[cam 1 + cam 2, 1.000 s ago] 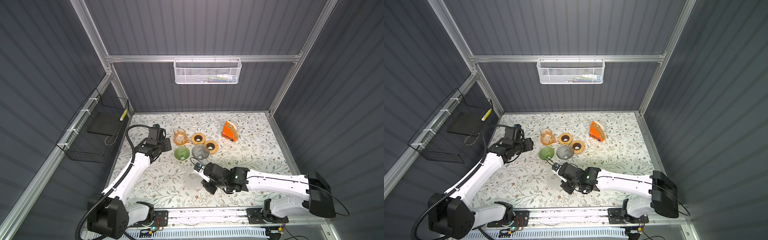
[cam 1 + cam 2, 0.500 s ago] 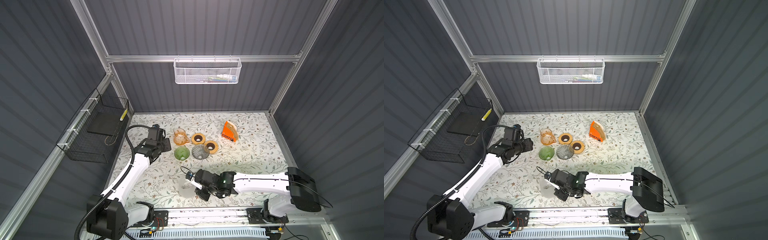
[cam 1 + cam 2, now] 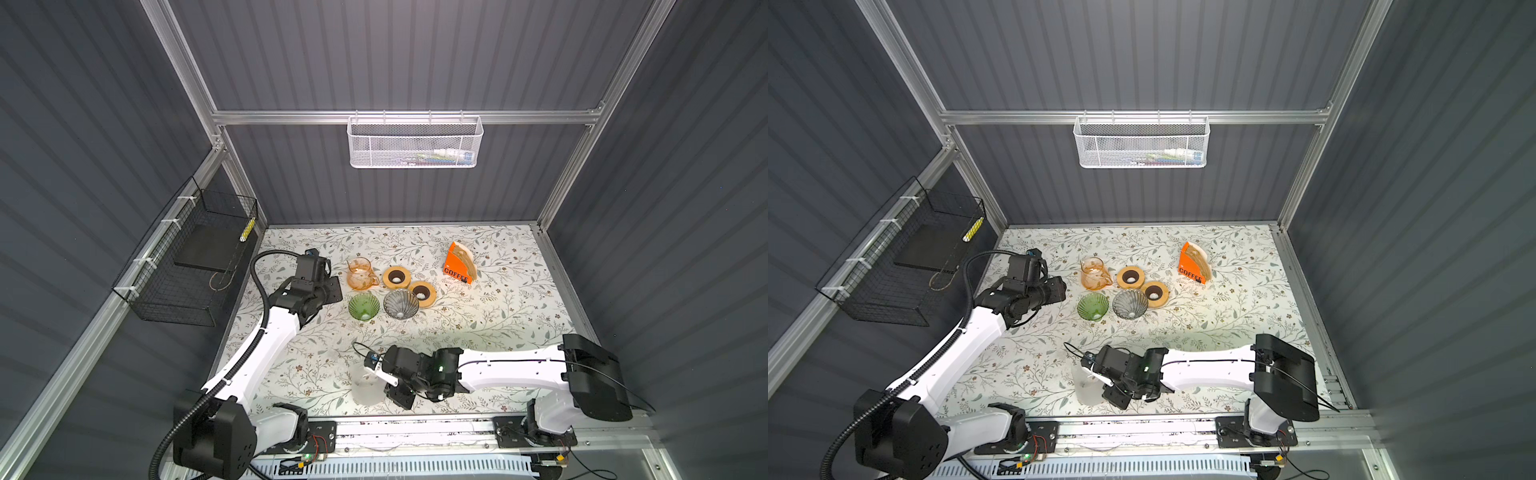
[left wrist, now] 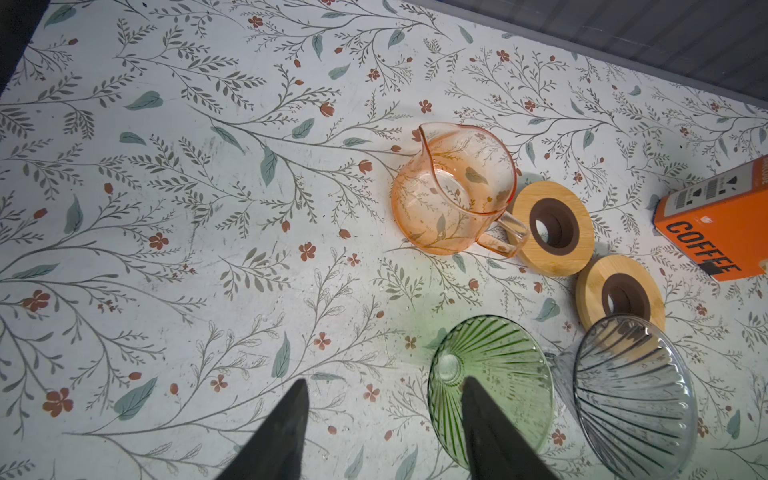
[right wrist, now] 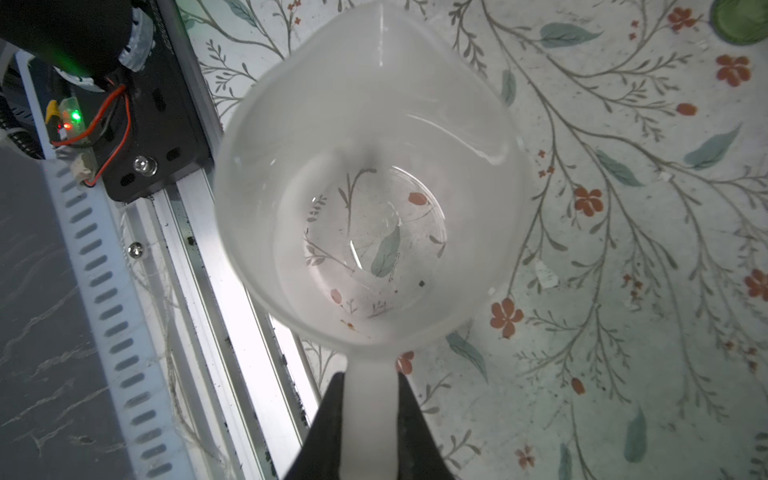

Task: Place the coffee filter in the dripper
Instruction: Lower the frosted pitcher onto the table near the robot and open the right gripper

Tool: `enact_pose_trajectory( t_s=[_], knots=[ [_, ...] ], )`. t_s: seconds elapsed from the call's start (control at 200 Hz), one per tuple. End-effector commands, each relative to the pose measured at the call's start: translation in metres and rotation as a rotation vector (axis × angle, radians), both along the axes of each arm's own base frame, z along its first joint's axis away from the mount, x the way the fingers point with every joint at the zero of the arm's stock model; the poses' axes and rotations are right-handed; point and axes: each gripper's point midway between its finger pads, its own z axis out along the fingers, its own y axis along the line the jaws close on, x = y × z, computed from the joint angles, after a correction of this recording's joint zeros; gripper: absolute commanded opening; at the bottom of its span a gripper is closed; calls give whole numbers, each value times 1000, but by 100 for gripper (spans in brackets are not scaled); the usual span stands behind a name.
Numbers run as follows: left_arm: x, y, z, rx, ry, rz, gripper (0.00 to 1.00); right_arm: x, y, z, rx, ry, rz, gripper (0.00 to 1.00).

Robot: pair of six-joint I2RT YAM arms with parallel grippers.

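Filter placement: preparing, filters untouched.
Top view: coffee filter box point(image 3: 459, 262) sitting two o'clock from green dripper point(image 3: 364, 306). Left wrist: left gripper point(image 4: 384, 388) hovering open near dripper. Right wrist: right gripper point(image 5: 370, 380) clamping frosted pitcher point(image 5: 365, 187) by handle; next probably fetching a filter.

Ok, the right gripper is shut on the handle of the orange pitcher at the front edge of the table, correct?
No. The right gripper is shut on the handle of the frosted white pitcher at the front edge, as the right wrist view shows. The orange pitcher stands further back.
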Motion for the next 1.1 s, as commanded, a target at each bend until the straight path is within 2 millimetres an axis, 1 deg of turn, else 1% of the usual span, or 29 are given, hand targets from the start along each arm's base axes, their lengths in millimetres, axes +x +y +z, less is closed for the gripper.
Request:
enact_pose_trajectory(
  t_s=[0.0,0.36,0.695,0.916,0.941,0.951,0.966,1.096],
  knots=[
    [-1,-1,-1,19,3,-19,59,5,13,12,37,-26,7,0],
    [0,-1,-1,24,4,-15,59,9,11,5,9,-45,0,0],
    [0,0,0,25,6,-12,59,16,4,-6,-35,-84,8,0],
    [0,0,1,27,7,-11,60,18,0,-11,-47,-77,5,0],
    [0,1,1,27,5,-9,60,18,0,-12,-46,-74,7,1],
    [0,1,1,27,7,-9,59,27,-3,-12,-49,-73,-17,2],
    [0,0,1,28,7,-10,59,30,-4,-12,-48,-72,-24,3],
    [1,0,-1,29,11,-10,59,34,-5,-13,-45,-71,-29,9]
  ],
)
